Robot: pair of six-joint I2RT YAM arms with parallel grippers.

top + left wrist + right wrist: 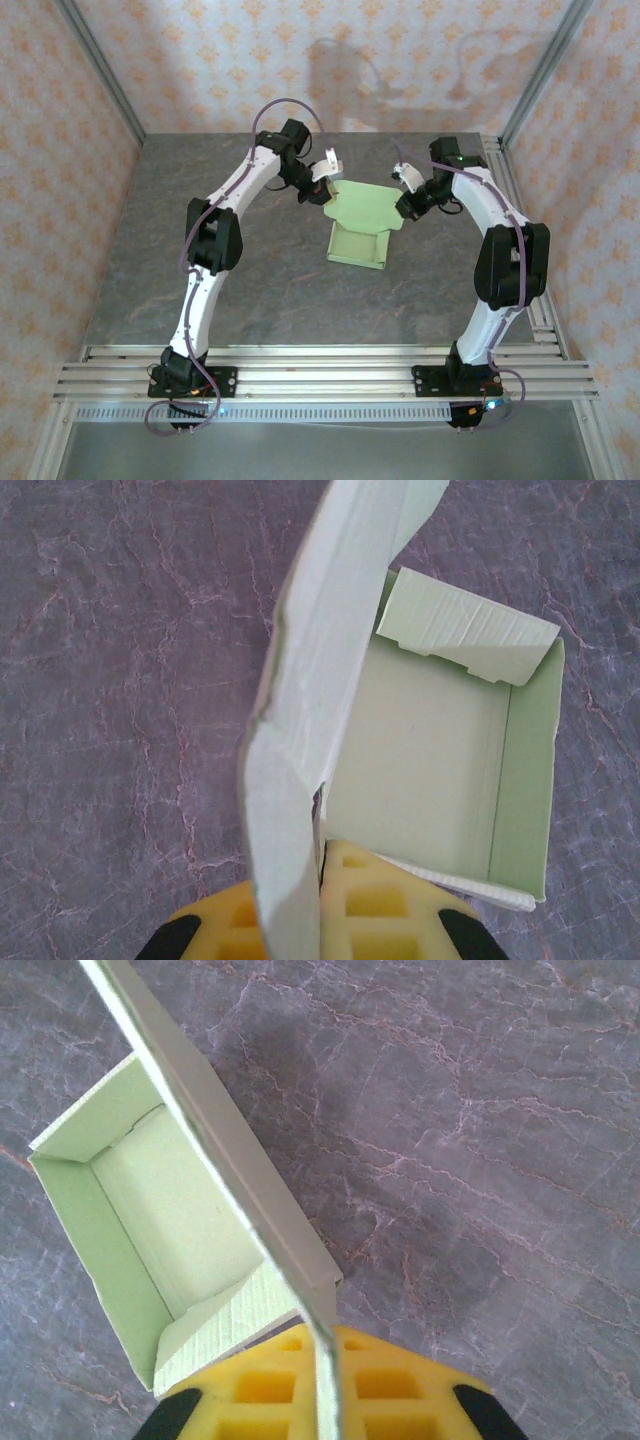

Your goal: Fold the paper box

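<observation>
Most of the folding looks done: the paper box (356,245) sits mid-surface (230,290) as an open, walled tray. Behind it the lid flap (365,203) stands raised, with the left pincer (318,890) and right pincer (325,1370) each clamped on one edge. Closing and tucking the lid is likely what is left.

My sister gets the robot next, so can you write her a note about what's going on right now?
Left gripper: shut on one side of the lid.
Right gripper: shut on the lid's other side.
Box: on the table, between the arms.
Done: its side walls stand up.
To do: lid is raised; lower it and tuck it in.
</observation>
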